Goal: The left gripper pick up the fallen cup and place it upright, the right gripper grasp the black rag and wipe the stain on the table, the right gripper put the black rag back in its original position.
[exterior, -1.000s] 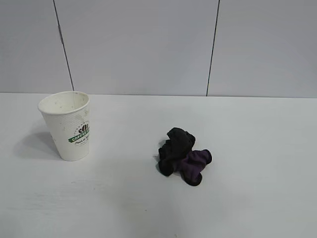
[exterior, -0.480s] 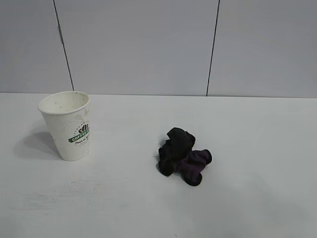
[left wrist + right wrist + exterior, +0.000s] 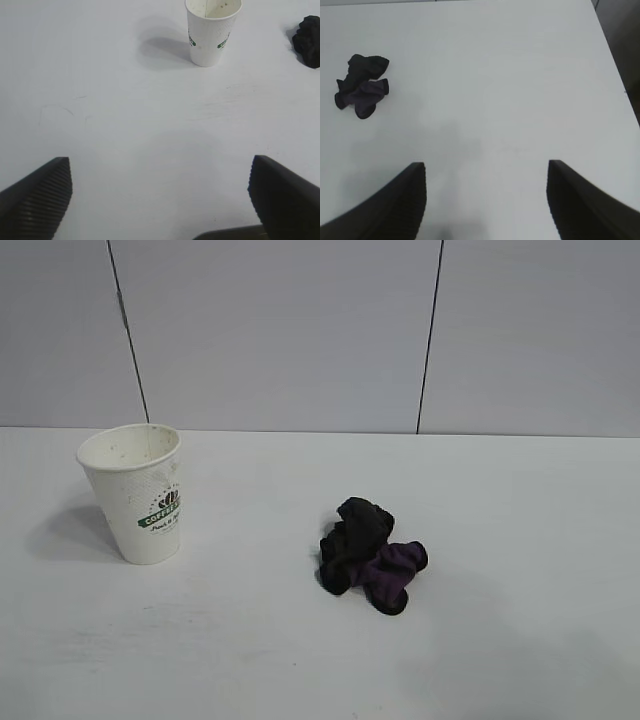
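Neither object has shifted: white paper logo cup (image 3: pixel 138 494) upright, bunched black-and-purple rag (image 3: pixel 371 556) apart, left gripper (image 3: pixel 160 200) and right gripper (image 3: pixel 486 200) both spread, empty.

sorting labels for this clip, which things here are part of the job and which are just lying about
Part of the job:
- cup, upright on the table
- black rag, bunched, lying free
- left gripper, open, holding nothing
- right gripper, open, holding nothing
- the stain: none visible

Just lying about:
- nothing; only the grey wall panels behind
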{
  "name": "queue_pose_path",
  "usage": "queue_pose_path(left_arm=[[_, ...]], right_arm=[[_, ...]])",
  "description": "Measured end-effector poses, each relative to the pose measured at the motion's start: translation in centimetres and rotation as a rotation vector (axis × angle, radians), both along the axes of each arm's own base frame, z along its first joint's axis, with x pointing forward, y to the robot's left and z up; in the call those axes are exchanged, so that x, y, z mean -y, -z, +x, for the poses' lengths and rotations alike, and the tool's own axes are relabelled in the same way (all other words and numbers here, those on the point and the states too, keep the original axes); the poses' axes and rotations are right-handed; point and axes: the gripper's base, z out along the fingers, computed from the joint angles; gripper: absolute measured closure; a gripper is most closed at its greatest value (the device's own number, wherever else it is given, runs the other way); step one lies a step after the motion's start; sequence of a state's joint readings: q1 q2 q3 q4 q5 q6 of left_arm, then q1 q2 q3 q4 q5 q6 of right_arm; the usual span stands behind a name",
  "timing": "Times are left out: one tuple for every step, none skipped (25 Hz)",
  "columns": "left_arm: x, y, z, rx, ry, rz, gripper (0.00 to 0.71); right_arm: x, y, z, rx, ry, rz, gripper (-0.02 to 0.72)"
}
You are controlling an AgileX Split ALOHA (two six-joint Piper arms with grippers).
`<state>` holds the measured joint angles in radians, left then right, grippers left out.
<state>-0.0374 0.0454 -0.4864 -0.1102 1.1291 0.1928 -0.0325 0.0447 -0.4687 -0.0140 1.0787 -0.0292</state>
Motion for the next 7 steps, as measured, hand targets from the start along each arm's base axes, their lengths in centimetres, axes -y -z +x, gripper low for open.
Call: queue_pose_path(left_arm=[[0.00,0.00,0.00,0.000,0.000,0.000,0.023],[0.00,0.00,0.00,0.000,0.000,0.000,0.023],[0.00,0.00,0.00,0.000,0.000,0.000,0.023],[0.00,0.00,0.00,0.000,0.000,0.000,0.023],[0.00,0.00,0.00,0.000,0.000,0.000,0.023],[0.00,0.00,0.00,0.000,0.000,0.000,0.023],[0.00,0.00,0.00,0.000,0.000,0.000,0.023]], right_arm=[[0.00,0.02,0.01,-0.001,-0.008,0.000,0.228],[0.00,0.02,0.01,-0.001,-0.023,-0.001,0.228],[-0.01,0.02,0.01,-0.001,-0.035,-0.001,0.228],[-0.01,0.02,0.01,-0.001,-0.048,-0.001,0.228],[-0.02,0.02,0.01,-0.001,-0.061,-0.001,0.228],[-0.01,0.02,0.02,-0.001,-0.071,-0.002,0.228],[0.00,0.02,0.02,-0.001,-0.077,-0.002,0.228]])
